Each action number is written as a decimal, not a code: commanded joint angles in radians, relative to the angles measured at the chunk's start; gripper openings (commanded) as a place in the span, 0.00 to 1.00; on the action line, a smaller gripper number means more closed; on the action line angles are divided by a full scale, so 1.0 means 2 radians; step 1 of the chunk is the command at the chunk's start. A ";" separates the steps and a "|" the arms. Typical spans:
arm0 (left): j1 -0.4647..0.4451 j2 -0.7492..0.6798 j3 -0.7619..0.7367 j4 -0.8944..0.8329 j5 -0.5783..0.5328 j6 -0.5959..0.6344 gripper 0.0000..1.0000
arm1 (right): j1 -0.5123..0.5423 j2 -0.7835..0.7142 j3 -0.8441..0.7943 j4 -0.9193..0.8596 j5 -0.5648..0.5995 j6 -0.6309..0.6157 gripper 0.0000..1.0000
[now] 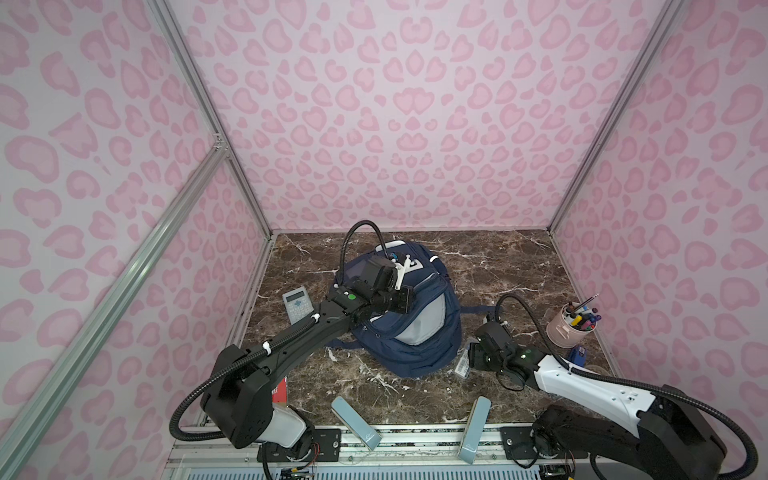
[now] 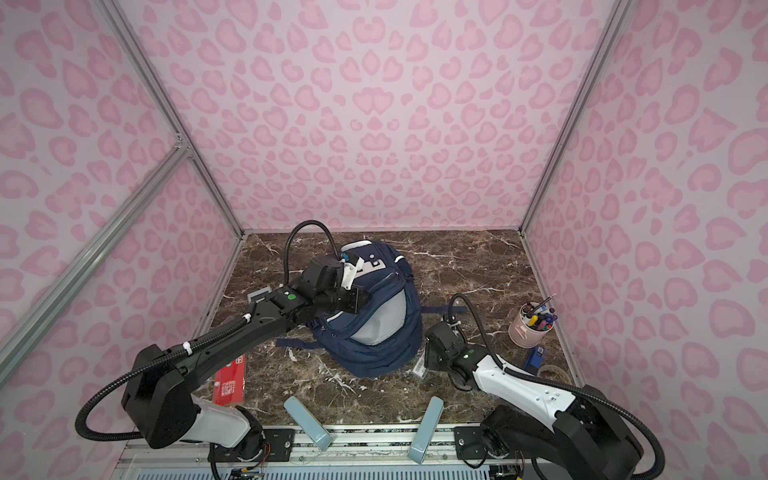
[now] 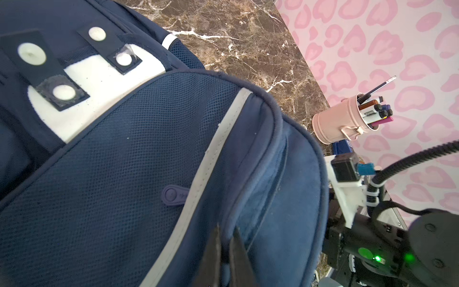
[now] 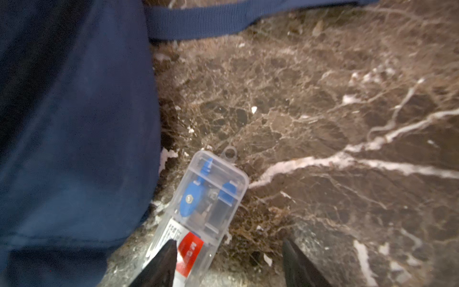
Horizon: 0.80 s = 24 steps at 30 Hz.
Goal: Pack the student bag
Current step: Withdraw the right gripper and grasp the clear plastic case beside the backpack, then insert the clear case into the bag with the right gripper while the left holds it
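Left gripper [image 3: 226,236] is pinched shut on a ridge of navy cloth at a pocket rim of the bag [image 1: 409,328], close to the grey stripe [image 3: 211,159] and the rubber zip pull [image 3: 172,195]. That bag lies slumped on its back in the middle of the tabletop [image 1: 507,266], front pockets up, with a loose strap [image 4: 223,22] trailing out from its side. It looks soft and bulky with little stiffness, so a pinch of cloth will likely lift and stretch before the body follows. The piped rim or the zip pull seems a surer hold than the flat mesh panel, which offers nothing to bite on. Holding one side of an opening up while the other arm feeds things in looks like the sensible way to use it. Right gripper [image 4: 228,246] is low at the bag's near corner with its jaws well apart, holding nothing; one finger [image 4: 166,258] overlaps the end of a clear plastic case [image 4: 211,196] that lies flat just beside the bag. This case looks rigid, light and smooth, probably slippery, so a hold across its narrow width should suit best.
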<state>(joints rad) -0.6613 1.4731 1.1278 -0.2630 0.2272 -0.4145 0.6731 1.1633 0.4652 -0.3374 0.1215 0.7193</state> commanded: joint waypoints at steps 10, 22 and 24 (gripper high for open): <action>-0.002 0.009 0.004 0.005 -0.020 -0.007 0.03 | 0.058 0.100 0.022 0.026 0.025 0.017 0.72; -0.001 -0.003 0.018 -0.014 -0.031 0.001 0.03 | 0.055 0.056 0.045 -0.048 0.066 0.003 0.32; -0.001 -0.009 0.031 -0.025 -0.035 0.006 0.03 | 0.055 0.021 0.054 -0.061 0.061 -0.009 0.31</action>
<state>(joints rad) -0.6682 1.4742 1.1599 -0.2913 0.2085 -0.4156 0.7845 1.2594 0.5537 -0.3847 0.2310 0.7277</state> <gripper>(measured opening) 0.083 0.364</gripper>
